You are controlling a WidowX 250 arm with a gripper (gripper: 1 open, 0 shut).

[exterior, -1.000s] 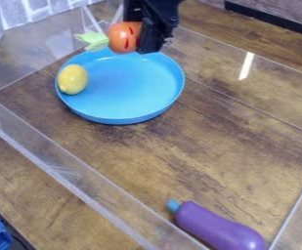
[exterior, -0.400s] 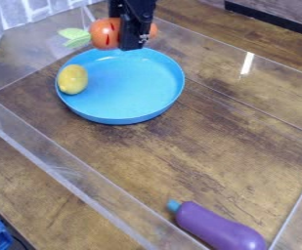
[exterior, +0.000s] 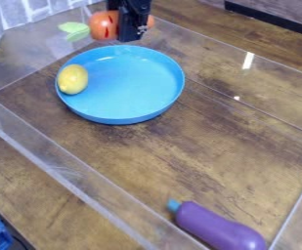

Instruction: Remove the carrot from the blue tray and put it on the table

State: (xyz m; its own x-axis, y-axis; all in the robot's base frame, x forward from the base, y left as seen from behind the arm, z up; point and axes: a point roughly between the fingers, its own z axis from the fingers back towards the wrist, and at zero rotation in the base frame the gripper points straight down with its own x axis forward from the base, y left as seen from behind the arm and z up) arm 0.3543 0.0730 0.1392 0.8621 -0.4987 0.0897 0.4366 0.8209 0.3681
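- Orange carrot (exterior: 104, 24): gripped in the claw (exterior: 123, 27) at the top of the view, its green leafy top (exterior: 75, 30) pointing to the left side of the view.
- Claw: black, closed around the carrot; a bit of orange also shows on its right side in the view.
- Position of carrot: beyond the far rim of the tray, as seen by the camera. Whether it touches the counter (exterior: 180, 156) cannot be determined.
- Tray (exterior: 127, 88): round, blue, low-rimmed, resting on the brown wood counter.
- Lemon (exterior: 72, 79): yellow, seated inside the tray against its left edge.
- Eggplant (exterior: 220, 228): purple with a blue-green tip, lying on the counter near the lower edge of the view, well apart from the tray.
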